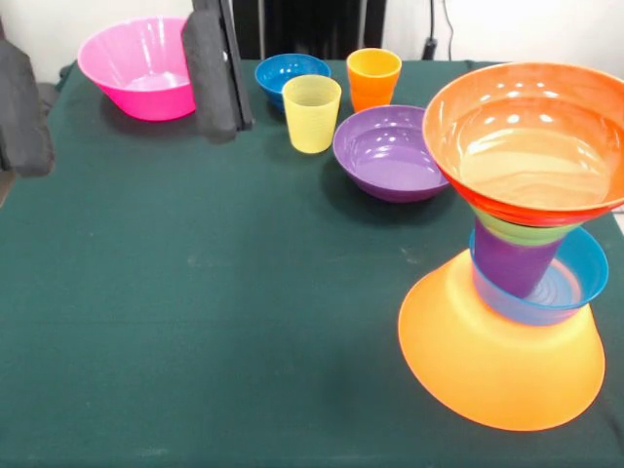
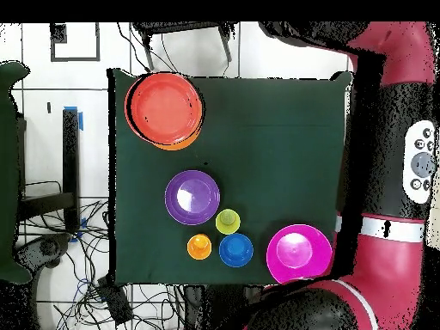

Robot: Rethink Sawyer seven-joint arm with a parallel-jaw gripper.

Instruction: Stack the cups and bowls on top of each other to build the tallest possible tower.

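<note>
Tower [image 1: 517, 253] is built 5 high at table's [image 1: 195, 322] near corner: yellow-orange base to red bowl. Left loose: pink bowl [image 1: 139, 66], purple bowl [image 1: 390, 151], blue bowl [image 1: 291, 74], 2 cups. Gripper [image 1: 216, 73] is seen; jaws are open.

One camera sits across the table [image 1: 195, 322] from the robot, low and close, looking over the green cloth toward the pedestal side, so the tower [image 1: 517, 253] looms at its right. The other hangs high above, looking straight down on the whole table [image 2: 266, 129] and the floor around it, robot's arm along the right. Both see the same tabletop, turned half round.
</note>
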